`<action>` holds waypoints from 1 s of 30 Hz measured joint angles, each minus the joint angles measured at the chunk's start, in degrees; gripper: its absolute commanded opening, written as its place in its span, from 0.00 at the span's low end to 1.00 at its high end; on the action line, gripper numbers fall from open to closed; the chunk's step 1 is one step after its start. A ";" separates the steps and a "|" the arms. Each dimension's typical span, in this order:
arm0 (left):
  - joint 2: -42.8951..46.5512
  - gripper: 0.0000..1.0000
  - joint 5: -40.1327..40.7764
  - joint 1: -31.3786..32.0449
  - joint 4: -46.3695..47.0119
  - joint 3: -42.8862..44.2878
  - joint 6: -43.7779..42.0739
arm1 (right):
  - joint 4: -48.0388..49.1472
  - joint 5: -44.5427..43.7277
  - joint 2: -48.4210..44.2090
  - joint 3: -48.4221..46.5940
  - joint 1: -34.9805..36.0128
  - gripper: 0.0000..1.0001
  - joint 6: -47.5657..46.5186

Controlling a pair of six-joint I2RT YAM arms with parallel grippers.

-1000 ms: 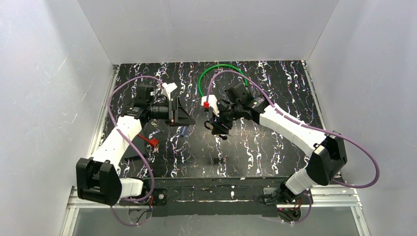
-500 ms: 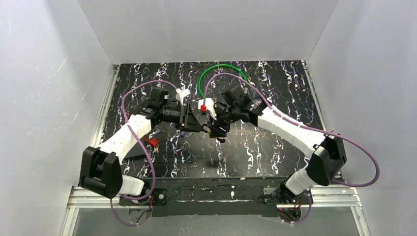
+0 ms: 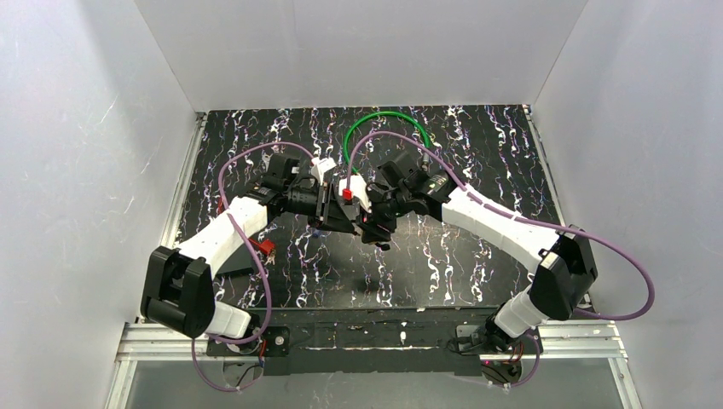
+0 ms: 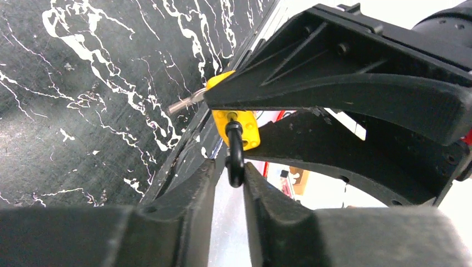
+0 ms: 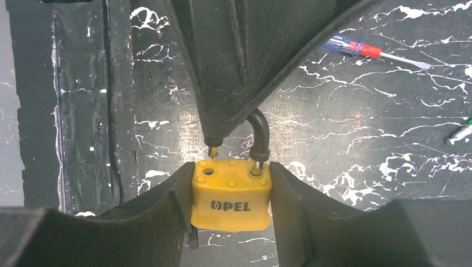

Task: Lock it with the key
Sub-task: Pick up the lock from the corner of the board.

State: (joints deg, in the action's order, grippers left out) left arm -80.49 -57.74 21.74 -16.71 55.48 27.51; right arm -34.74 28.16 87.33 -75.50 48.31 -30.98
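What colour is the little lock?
The lock is yellow with black letters; clearest in right wrist view.

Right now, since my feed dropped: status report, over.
Right claw shut on small yellow block padlock. Left claw straddles its dark metal shackle, grip unclear. Silvery key apparently in padlock's base. Blue-handled screwdriver lies well aside.

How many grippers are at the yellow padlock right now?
2. The right gripper clamps the lock by its yellow body. The left gripper straddles the dark shackle, with a sliver of gap showing on one side.
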 measured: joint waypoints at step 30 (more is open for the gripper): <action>9.29 0.00 -5.97 0.46 -7.82 3.72 -15.50 | 10.16 32.46 -13.51 8.33 -19.32 0.97 12.87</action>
State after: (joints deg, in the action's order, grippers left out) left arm -71.20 -63.70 22.20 -24.53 59.20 12.01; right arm -24.58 60.62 73.82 -67.18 28.99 -18.11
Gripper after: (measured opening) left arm 0.059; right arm 0.973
